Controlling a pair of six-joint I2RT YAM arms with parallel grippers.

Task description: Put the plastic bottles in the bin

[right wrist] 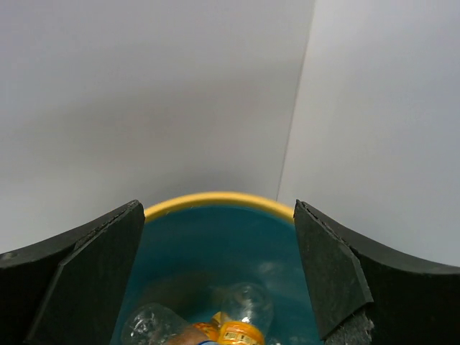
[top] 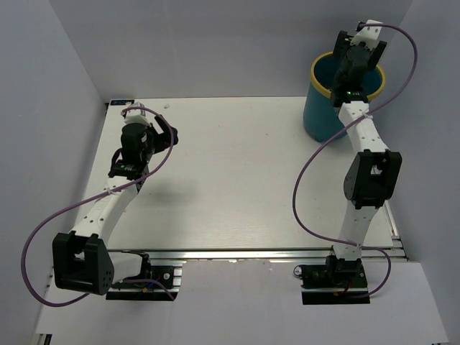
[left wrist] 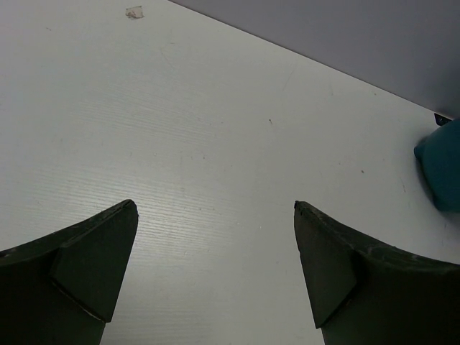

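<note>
right gripper (right wrist: 217, 210): gaping wide, gripping nothing, hovering above bin (right wrist: 215, 198)
plastic bottles (right wrist: 243, 307): lying beneath it
left gripper (left wrist: 215, 208): gaping wide, touching nothing

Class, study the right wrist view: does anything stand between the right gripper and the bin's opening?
Nothing visible does. The right gripper hangs open above the bin, whose mouth is unobstructed; plastic bottles lie at its bottom.
</note>
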